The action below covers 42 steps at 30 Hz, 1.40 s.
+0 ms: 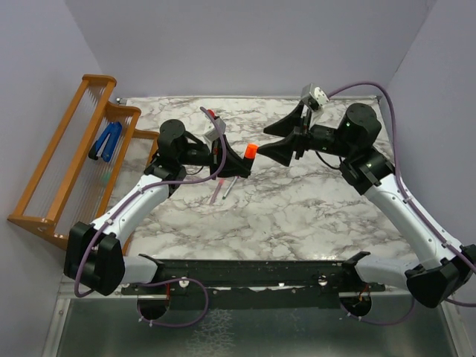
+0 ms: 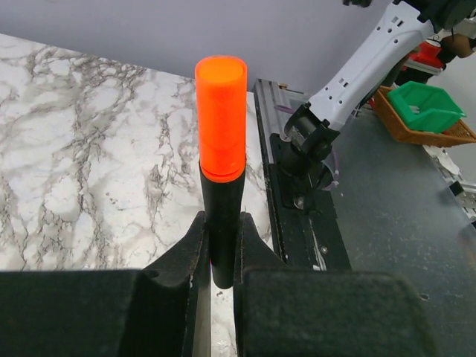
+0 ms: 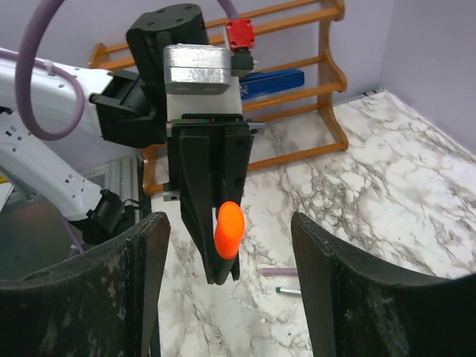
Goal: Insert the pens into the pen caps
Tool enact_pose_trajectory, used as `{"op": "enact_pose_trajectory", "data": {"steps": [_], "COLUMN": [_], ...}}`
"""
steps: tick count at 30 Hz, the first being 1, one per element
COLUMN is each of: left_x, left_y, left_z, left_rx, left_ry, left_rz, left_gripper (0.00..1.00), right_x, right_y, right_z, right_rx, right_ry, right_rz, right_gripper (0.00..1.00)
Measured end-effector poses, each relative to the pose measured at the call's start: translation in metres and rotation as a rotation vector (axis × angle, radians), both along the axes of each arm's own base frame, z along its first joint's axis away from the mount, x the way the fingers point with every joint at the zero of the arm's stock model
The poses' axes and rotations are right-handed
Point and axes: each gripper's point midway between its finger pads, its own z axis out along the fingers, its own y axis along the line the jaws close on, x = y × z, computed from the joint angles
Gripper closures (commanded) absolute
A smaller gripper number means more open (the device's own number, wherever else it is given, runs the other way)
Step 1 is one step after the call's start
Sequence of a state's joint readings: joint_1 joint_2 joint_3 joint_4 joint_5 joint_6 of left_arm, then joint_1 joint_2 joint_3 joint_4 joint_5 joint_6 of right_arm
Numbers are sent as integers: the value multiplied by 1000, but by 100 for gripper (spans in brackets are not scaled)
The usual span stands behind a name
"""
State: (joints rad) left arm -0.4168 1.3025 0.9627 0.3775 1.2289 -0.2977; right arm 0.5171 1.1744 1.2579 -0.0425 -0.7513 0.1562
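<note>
Top external view, starting at the left: a wooden rack [image 1: 71, 152] stands along the table's left edge, with a blue clip-shaped object [image 1: 106, 141] resting on it. Further right, my left gripper [image 1: 242, 162] is clamped on the black marker [image 2: 223, 223]. In the left wrist view the marker sticks out from between my two fingers, and the orange cap [image 2: 221, 119] is seated on its far end. On the marble table [image 1: 297, 216], just below that gripper, two slim pens lie close together: the dull pink pen [image 1: 216, 191] and, beside it, the white-grey pen [image 1: 230, 185]. To the right, my right gripper [image 1: 262, 141] faces the capped marker with its jaws spread wide, holding nothing. In the right wrist view the orange cap shows in the gap between my fingers, touching neither.
</note>
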Motion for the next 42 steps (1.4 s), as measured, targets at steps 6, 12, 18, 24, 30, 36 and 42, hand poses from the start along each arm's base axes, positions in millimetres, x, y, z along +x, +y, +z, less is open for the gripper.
{"op": "enact_pose_trajectory", "data": {"steps": [6,12,18,24,30,36,42], "left_x": [-4,-7,-8,-8,-4,-2,-2], "left_y": [-1,-3,-4,-6,-9,-11,-12], "left_z": [-1,-1,1,3,4,6,6], "left_rx": [2,2,0,-3,-3,-4,-4], "left_ry": [4,3,0,-7,-8,-12,-10], "left_rz": [-18,-29,-32,-37,-39,-38,-38], "left_gripper": [100,100,100,100,100,100,100], "right_x": [-8,-6,-4,-2,-1,0,0], "right_y": [13,18,18,19,20,21,21], "right_z": [5,1,0,-7,-19,-23,-24], "right_rx": [44,58,58,55,48,47,47], "right_ry": [1,20,21,38,69,83,84], "right_rz": [119,145,136,135,135,135,135], "right_gripper": [35,35,31,30,36,52,62]}}
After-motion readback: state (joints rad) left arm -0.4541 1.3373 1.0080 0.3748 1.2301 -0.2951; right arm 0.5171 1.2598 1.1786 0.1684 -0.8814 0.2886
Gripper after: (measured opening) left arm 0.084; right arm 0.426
